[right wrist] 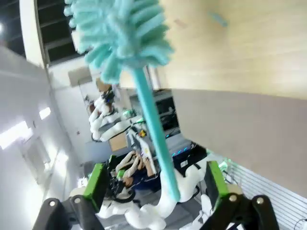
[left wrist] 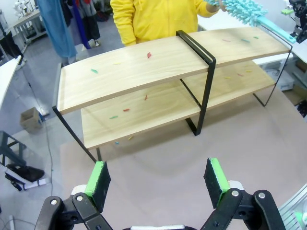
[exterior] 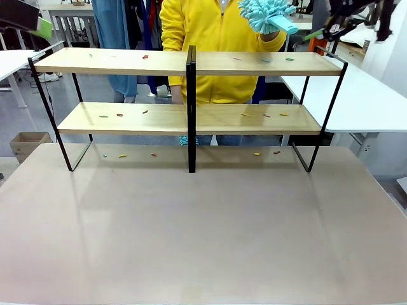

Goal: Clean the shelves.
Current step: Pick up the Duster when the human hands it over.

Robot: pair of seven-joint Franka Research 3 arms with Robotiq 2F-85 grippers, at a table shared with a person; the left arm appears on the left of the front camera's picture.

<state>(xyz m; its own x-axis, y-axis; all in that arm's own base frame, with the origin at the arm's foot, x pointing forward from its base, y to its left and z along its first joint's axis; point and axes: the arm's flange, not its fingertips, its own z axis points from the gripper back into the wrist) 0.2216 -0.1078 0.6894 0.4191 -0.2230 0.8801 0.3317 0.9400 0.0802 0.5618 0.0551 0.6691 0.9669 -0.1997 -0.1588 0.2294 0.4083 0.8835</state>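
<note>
In the front view we see the shelves (exterior: pixel 191 63) standing on the far half of the table (exterior: pixel 203 241), 2 wooden boards in a black frame with a black centre divider. Small coloured scraps (exterior: pixel 145 56) lie scattered on both boards and on the table beneath the lower one. Behind the rack stands a person in a yellow top (exterior: pixel 210 38), whose hand (exterior: pixel 271 36) holds a teal duster (exterior: pixel 264 14) up above the right half of the top board.

In the left wrist view the left gripper (left wrist: pixel 158 179) hangs over bare table on the near side of the shelves (left wrist: pixel 144 62). Its 2 green pads (left wrist: pixel 98 179) are spread wide with nothing between them. The duster (left wrist: pixel 242 12) shows at the upper right, above the far end of the top board.

In the right wrist view the right gripper (right wrist: pixel 158 184) is spread wide too. The duster (right wrist: pixel 120 33) points away from it, and its thin teal handle runs down into the gap between the pads (right wrist: pixel 216 179). We see neither pad touching the handle. Beyond the fluffy head lies a wooden board of the shelves (right wrist: pixel 240 48), seen from above, with a scrap or 2 on it
</note>
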